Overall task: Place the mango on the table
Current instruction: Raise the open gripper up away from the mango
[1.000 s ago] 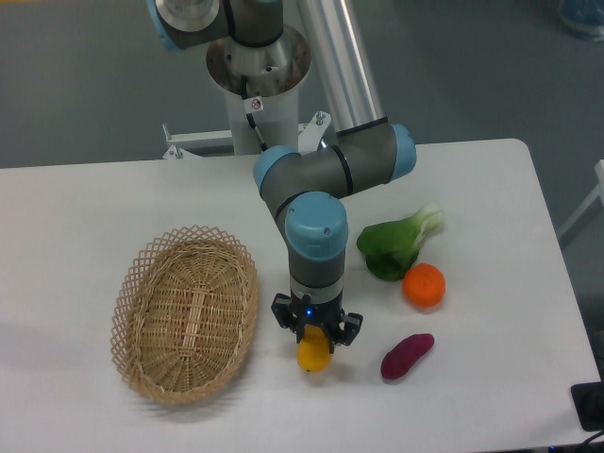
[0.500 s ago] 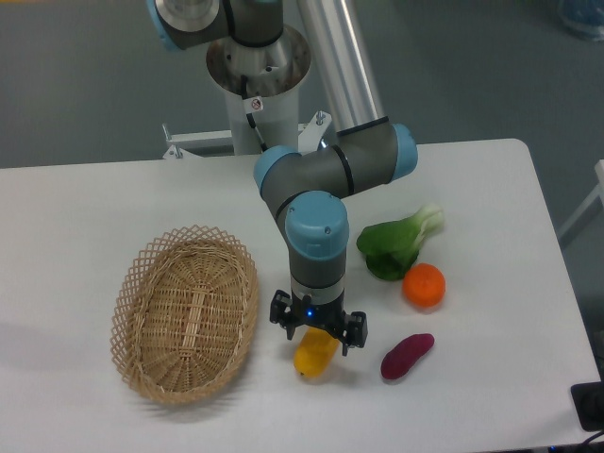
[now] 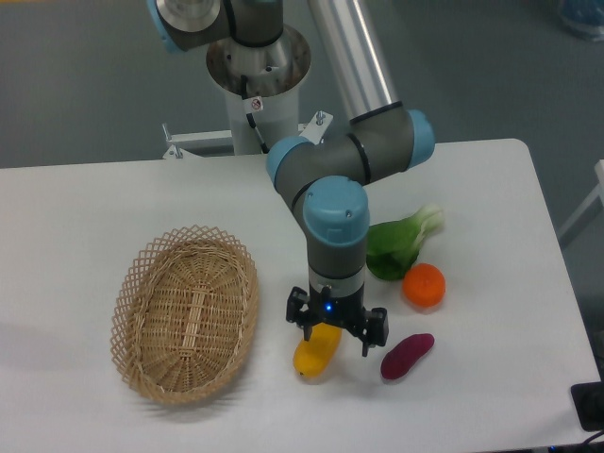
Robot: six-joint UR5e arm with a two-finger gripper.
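We see the gripper [image 3: 337, 332] now spread open and shifted right, holding nothing; the mango [image 3: 315, 353] lies released on the table [image 3: 491, 396] near the front edge, not in the basket.

We are seeing the wicker basket [image 3: 186, 312] lying at the left on the table [image 3: 85, 203]; the mango [image 3: 315, 352] is resting just right of it, below the gripper [image 3: 337, 328]; the sweet potato [image 3: 407, 356] is lying further right; the orange [image 3: 424, 285] and bok choy [image 3: 400, 245] are sitting behind it.
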